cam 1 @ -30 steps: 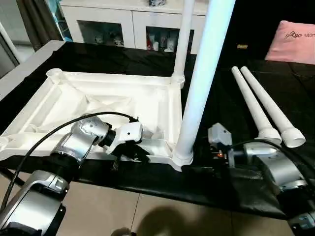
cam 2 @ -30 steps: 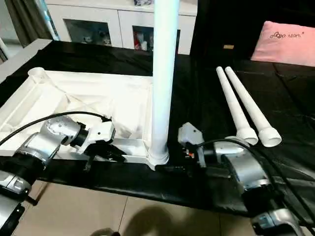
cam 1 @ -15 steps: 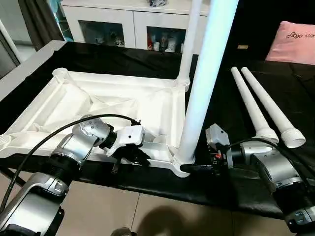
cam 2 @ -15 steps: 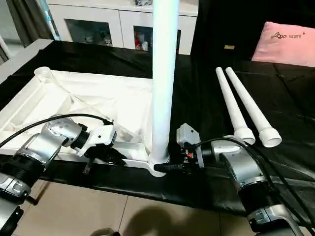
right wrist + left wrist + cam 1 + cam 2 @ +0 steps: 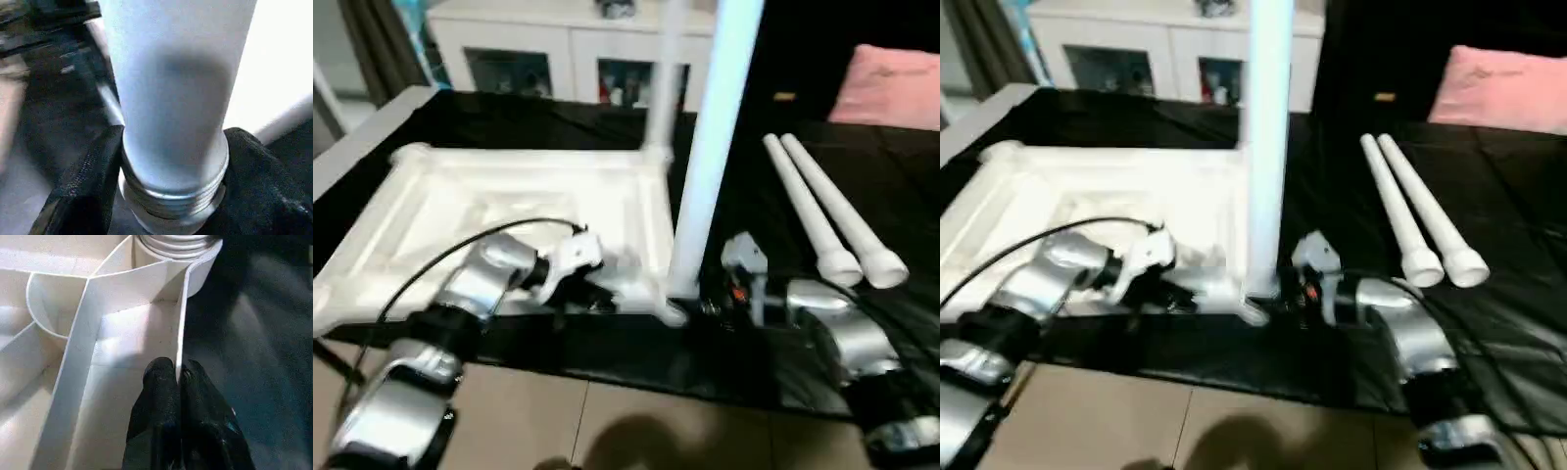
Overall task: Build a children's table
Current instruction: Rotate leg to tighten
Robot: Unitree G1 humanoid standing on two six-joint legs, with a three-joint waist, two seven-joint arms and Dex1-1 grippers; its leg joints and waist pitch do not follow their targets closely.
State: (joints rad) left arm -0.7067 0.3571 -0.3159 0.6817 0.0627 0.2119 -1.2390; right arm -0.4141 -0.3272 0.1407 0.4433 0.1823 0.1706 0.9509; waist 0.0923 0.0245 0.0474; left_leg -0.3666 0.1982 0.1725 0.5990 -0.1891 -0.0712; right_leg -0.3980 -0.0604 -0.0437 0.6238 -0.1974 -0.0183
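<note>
The white tabletop (image 5: 509, 186) lies upside down on the black cloth, ribs up. Two legs stand upright in its right-hand corner sockets: a near leg (image 5: 715, 147) and a far leg (image 5: 664, 78). Two loose legs (image 5: 818, 215) lie side by side to the right. My left gripper (image 5: 178, 374) is shut on the thin front rim of the tabletop (image 5: 182, 323), close to the near socket. My right gripper (image 5: 173, 161) holds the near leg (image 5: 176, 98) at its threaded base, with black fingers (image 5: 93, 181) pressed on both sides.
A white glass-door cabinet (image 5: 568, 59) stands behind the table. A pink cushion (image 5: 896, 88) lies at the far right. The black cloth (image 5: 773, 362) ends at the front edge just below both grippers, with tiled floor (image 5: 607, 421) beyond.
My right gripper has narrowed its fingers around the near leg's base. The left gripper keeps its hold on the rim. The camera has shifted.
</note>
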